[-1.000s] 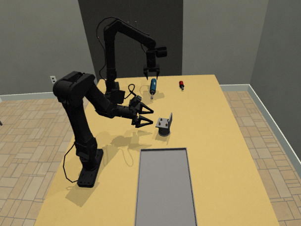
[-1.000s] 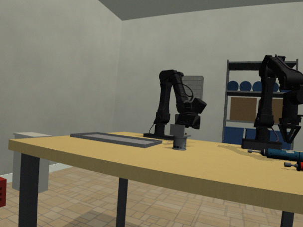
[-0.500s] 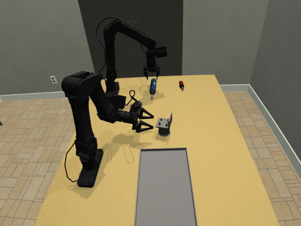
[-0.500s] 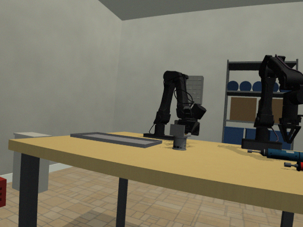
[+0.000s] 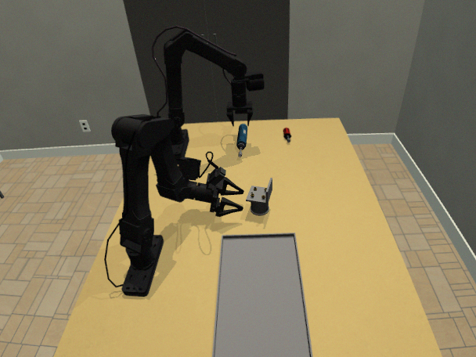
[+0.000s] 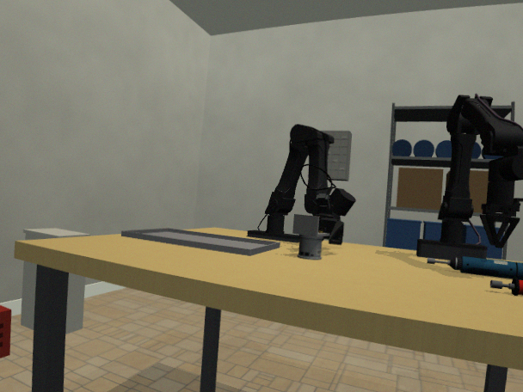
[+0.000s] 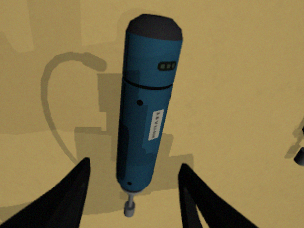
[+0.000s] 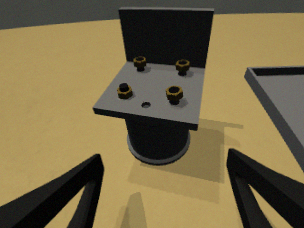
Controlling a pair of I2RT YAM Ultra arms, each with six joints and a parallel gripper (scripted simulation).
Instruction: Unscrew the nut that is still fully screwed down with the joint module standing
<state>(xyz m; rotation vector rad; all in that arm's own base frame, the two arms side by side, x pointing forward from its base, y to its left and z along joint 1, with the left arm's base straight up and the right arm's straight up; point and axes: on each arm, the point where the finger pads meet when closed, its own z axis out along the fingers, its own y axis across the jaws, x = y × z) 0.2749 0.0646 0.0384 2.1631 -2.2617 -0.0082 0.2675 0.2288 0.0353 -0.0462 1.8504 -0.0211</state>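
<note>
The joint module (image 5: 259,207) (image 6: 310,248) (image 8: 157,137) stands upright on the table, with the grey bracket (image 5: 270,189) (image 6: 306,225) (image 8: 165,37) on top. In the right wrist view the front-left nut (image 8: 124,91) sits low, its stud poking out above; the other nuts sit higher on their studs. The electric nut driver (image 5: 242,135) (image 6: 490,266) (image 7: 147,110) lies on the table. My left gripper (image 5: 241,124) (image 7: 136,167) is open and empty above it. My right gripper (image 5: 242,200) (image 8: 163,159) is open and empty, just short of the module on its arm-base side.
A red-handled tool (image 5: 286,132) (image 6: 519,286) lies beside the driver, farther from the arm bases. A shallow grey tray (image 5: 258,293) (image 6: 193,241) (image 8: 290,100) lies near the module, on the side away from the driver. The bracket's upright plate faces away from the arm bases.
</note>
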